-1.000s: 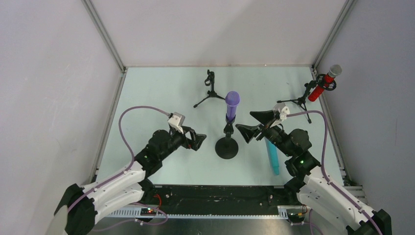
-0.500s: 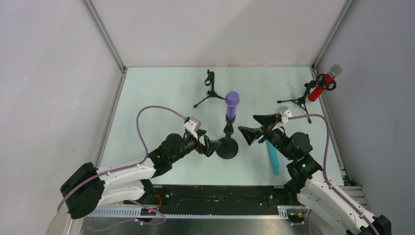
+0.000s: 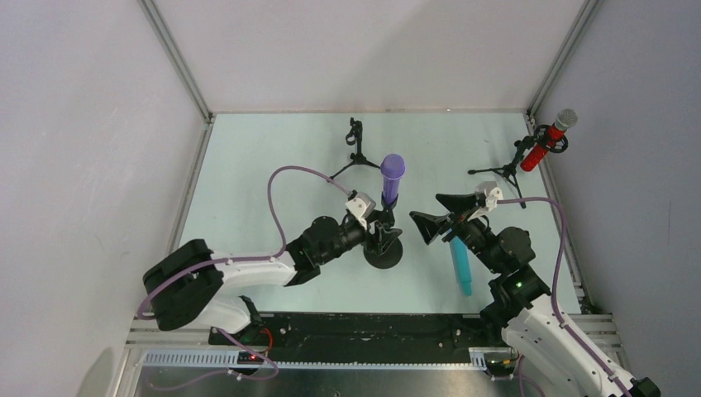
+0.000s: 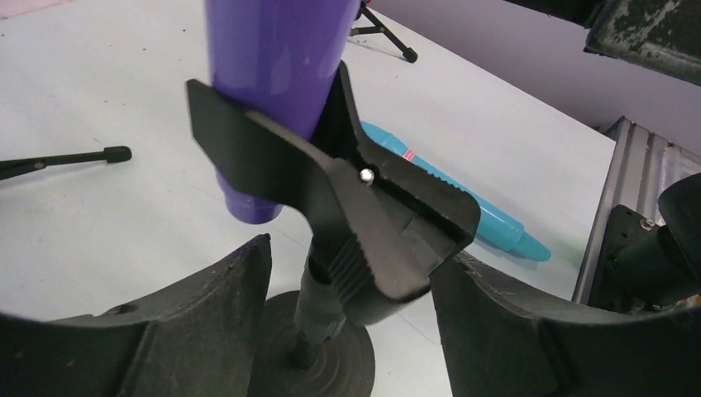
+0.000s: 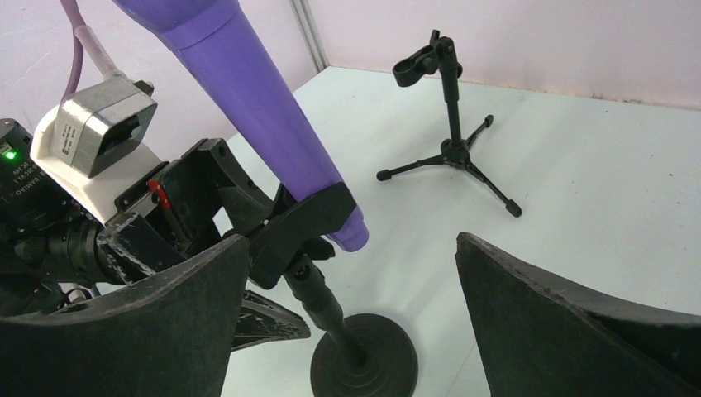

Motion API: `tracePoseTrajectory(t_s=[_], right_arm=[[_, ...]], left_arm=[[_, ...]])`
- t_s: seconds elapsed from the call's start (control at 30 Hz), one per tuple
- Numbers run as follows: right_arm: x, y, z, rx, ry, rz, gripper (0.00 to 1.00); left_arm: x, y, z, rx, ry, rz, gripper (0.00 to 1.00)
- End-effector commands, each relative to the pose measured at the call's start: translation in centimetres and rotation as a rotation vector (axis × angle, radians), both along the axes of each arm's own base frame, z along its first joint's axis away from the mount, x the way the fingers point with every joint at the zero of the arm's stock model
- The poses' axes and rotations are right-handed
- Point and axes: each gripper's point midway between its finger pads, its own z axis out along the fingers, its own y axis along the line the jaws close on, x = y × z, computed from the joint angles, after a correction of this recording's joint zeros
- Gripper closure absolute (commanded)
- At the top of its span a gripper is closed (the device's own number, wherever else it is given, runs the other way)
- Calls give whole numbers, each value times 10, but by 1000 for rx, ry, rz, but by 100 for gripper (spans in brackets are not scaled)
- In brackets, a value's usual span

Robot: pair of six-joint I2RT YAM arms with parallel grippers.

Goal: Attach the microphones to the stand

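top: high overhead, looking down | wrists: low, close, from opposite sides | shared: purple mic (image 3: pixel 392 175) on stand (image 3: pixel 393 253)

1. The purple microphone (image 4: pixel 273 50) is sitting in the black clip (image 4: pixel 372 223) of the stand (image 4: pixel 331 368).
2. The teal microphone (image 4: pixel 488 227) is lying on the tabletop (image 4: pixel 124 215) to the right of the clip.
3. The left claw (image 4: pixel 347 265) is straddling the clip, its fingers (image 4: pixel 198 331) parted.
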Motion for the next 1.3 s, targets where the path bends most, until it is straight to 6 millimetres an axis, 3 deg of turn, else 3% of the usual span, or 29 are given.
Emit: tracePoseTrajectory(t_s=[0.0,0.1,0.37,0.63,0.9,1.13,1.27], right_arm=[[2,-5,1,6,-3,-23,2],[2,-6,1,6,-3,-25,2],[3,-5,-4,-4,15,-19,2],[6,-7,-33,-71,32,-28,3],[-19,6,-46,-137,-68,116,7],[-49,31,-41,-140,-152,337,15],[-55,48,-40,-137,-148,415,18]], left_arm=[[3,-20,32,-68,-104,-32,32],[1,-26,27,-59,-106,-57,48],[2,-24,23,-46,-125,-50,66],[0,-19,29,-47,-160,-50,98],[-4,-8,51,-75,-219,-43,100],[-13,5,92,-145,-294,-43,100],[-20,10,115,-181,-327,-58,100]])
